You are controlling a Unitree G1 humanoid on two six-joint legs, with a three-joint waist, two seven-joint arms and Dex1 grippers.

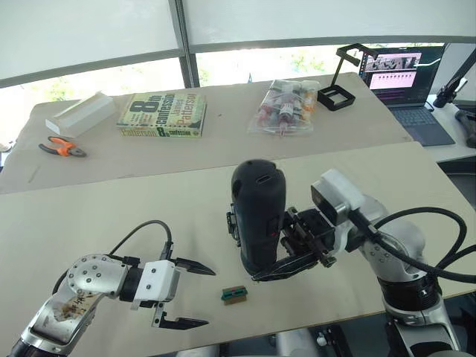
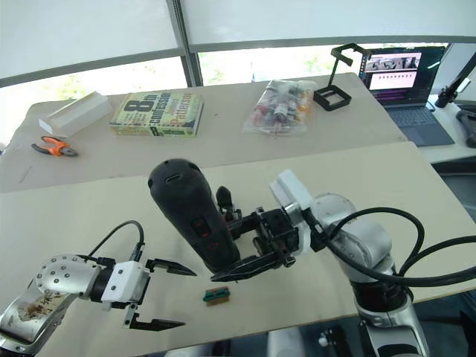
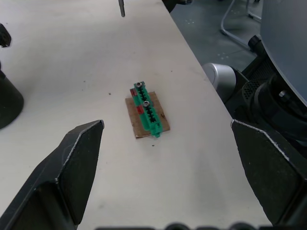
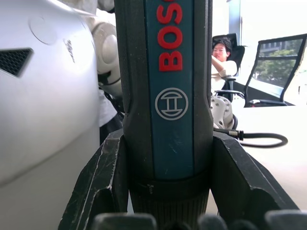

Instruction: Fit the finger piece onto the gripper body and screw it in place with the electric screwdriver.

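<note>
Long black cylindrical electric screwdriver (image 1: 258, 216) clamped upright in right gripper (image 1: 297, 249) jaws, bit down toward desk (image 1: 89, 216), likely poised for driving. Left gripper (image 1: 186, 294) jaws apart, beside small green block (image 3: 147, 111).

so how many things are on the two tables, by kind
tools: 2 (electric screwdriver held in the right gripper, orange pliers)
books: 1
bags of small items: 1
white boxes: 1
black stands: 1
green blocks: 1
laptops: 1
total: 8
</note>
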